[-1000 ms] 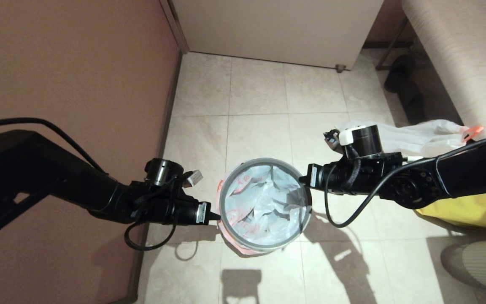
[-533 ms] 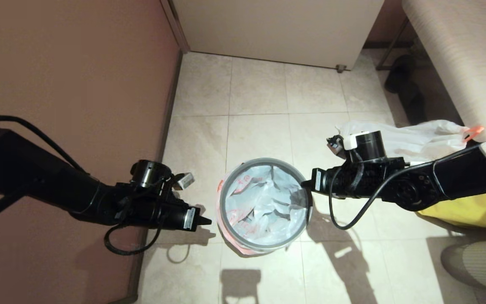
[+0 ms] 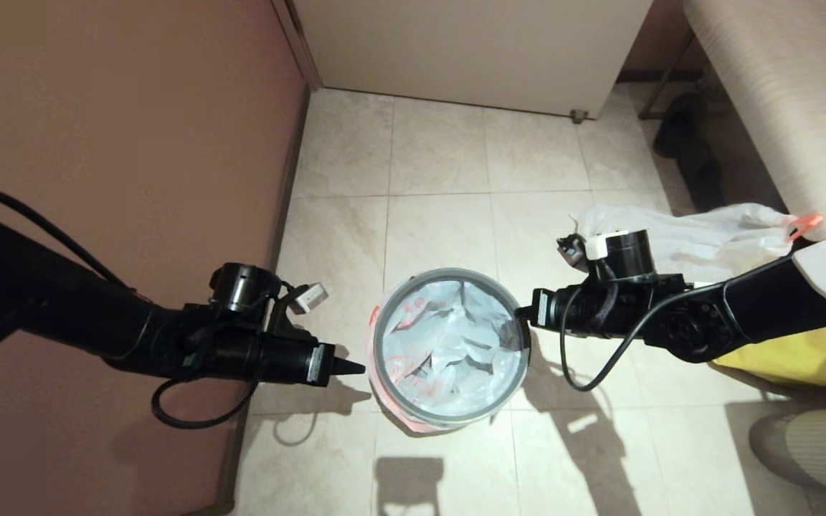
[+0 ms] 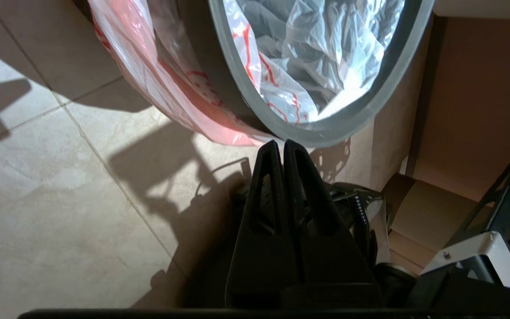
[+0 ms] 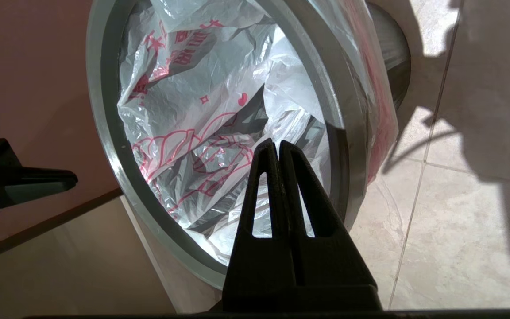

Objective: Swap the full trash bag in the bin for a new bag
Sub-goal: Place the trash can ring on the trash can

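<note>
On either side of the bin point(image 3: 451, 349), the left claw point(image 3: 355, 368) and right claw point(image 3: 520, 312) are clenched empty. Their tips sit near the grey hoop point(image 3: 384, 322), probably to seat the new bag point(image 3: 456, 344).

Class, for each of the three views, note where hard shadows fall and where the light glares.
Head view: the arms and bin throw sharp shadows on the floor tiles. Left wrist view: glare on the new bag inside the rim. Right wrist view: the shut right gripper is a dark silhouette.

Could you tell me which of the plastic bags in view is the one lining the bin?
The new bag, translucent white with orange-red print, lines the bin. The plain full trash bag and the yellow bag lie on the floor.
</note>
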{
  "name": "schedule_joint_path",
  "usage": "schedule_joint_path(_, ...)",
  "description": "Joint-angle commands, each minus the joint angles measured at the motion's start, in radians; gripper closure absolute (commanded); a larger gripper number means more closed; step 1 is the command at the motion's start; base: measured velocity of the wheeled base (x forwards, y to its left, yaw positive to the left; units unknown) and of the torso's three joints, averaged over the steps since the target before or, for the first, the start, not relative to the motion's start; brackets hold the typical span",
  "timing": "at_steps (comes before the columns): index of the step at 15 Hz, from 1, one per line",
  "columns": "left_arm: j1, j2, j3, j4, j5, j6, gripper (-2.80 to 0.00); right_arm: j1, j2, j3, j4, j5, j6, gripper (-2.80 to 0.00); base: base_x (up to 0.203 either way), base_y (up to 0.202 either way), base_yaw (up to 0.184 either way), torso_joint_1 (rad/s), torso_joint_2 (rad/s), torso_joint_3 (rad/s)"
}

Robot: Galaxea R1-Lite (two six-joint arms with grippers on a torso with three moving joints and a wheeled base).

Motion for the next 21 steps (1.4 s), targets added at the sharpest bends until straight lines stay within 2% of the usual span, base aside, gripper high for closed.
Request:
schedule_joint_path(1,-0.004,0.037,0.001,-0.036,-0.004,-0.011,0.00,-0.001,0.020,0.001,-0.003,0.004,0.001,0.00,0.000,0.000,0.000,0.000,0.00,0.000)
schedule_joint_path(4,-0.036,0.145,0.049,-0.284,-0.003,-0.046,0.00,-0.001,0.056,0.008,-0.086,0.004,-0.001,0.00,0.000,0.000,0.000,0.000,0.00,0.000)
schedule_joint_path(6,-0.040,0.166,0.059,-0.366,-0.003,-0.106,0.00,-0.001,0.089,0.013,-0.147,0.005,0.003,0.00,0.000,0.000,0.000,0.000,0.00,0.000)
schedule_joint_path(7,-0.047,0.168,0.056,-0.380,-0.003,-0.129,0.00,0.000,0.095,0.028,-0.152,0.007,0.003,0.00,0.000,0.000,0.000,0.000,0.00,0.000)
schedule_joint_path(16,-0.060,0.183,0.045,-0.395,-0.003,-0.139,0.00,0.014,0.176,0.036,-0.190,0.016,0.001,0.00,0.000,0.000,0.000,0.000,0.00,0.000)
schedule_joint_path(19,-0.060,0.195,0.045,-0.464,-0.001,-0.210,0.00,0.010,0.230,0.024,-0.214,0.012,0.001,0.00,0.000,0.000,0.000,0.000,0.00,0.000)
schedule_joint_path(21,-0.060,0.203,0.042,-0.481,-0.001,-0.229,0.00,0.007,0.250,0.024,-0.241,0.011,0.002,0.00,0.000,0.000,0.000,0.000,0.00,0.000)
